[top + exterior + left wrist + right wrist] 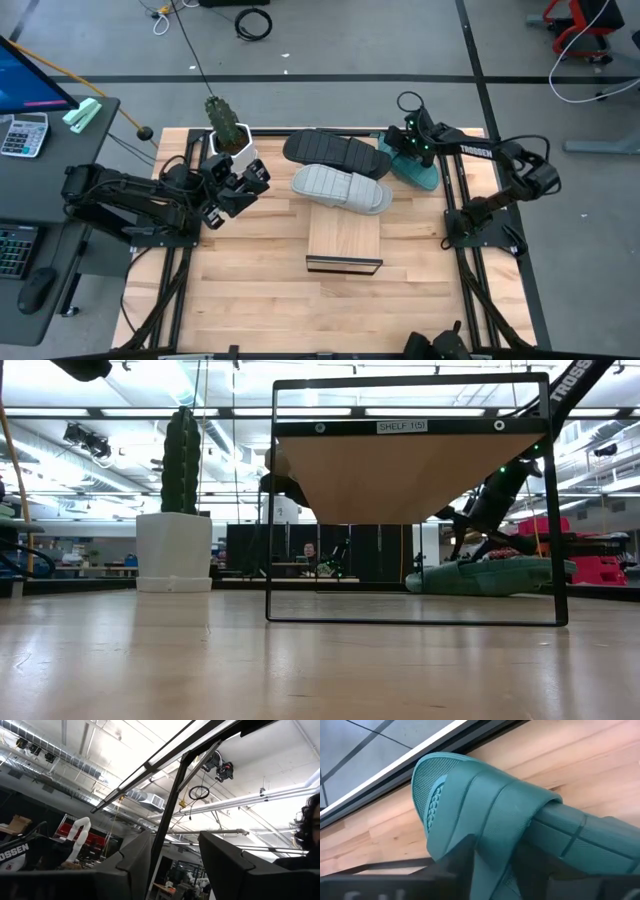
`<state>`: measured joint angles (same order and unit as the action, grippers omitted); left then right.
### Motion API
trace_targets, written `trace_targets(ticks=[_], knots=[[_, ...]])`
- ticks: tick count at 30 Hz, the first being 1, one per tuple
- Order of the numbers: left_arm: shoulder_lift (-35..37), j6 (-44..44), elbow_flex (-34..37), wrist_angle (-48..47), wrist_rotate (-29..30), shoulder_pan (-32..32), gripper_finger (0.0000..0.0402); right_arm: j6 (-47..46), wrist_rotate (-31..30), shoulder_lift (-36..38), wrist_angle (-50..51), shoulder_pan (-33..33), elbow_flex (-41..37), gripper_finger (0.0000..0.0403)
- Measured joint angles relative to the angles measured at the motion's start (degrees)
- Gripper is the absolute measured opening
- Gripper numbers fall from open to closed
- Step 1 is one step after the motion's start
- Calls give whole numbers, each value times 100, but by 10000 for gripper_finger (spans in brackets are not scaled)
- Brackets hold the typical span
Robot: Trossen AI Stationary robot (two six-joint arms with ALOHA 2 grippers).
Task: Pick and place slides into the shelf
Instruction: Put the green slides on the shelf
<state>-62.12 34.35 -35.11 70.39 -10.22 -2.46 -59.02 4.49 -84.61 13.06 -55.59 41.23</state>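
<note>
Right pincer [408, 150] is down on the teal slide [415, 168] at the desk's [260, 290] far right corner, fingers straddling its strap. Left pincer [250, 180] hangs spread by the plant [226, 125]. Black slide [335, 152] and grey slide [342, 188] lie on top of the shelf [345, 240].

Three slides are counted on the table: one black slide [335, 152], one light grey slide [342, 188] and one teal slide [412, 166]. One shelf [345, 238] is seen, standing under the grey one. One plant [228, 124] in a white pot is tallied at the far edge. Two arms are counted, with the left gripper [240, 188] and the right gripper [409, 142]: two grippers in all.
</note>
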Motion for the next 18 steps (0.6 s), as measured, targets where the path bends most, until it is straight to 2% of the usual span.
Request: trace_targets(ticks=[6, 11, 14, 18], knots=[[0, 12, 0, -7, 0, 0, 176, 118, -104, -8, -116, -2, -2, 18], [1, 78, 0, -7, -4, -2, 173, 143, -118, 27, -125, -2, -2, 24], [-1, 100, 0, -12, -11, -2, 177, 152, -187, 146, -104, -2, -8, 12], [-1, 103, 0, -13, -13, -2, 176, 173, -444, 386, -82, -16, -15, 12]])
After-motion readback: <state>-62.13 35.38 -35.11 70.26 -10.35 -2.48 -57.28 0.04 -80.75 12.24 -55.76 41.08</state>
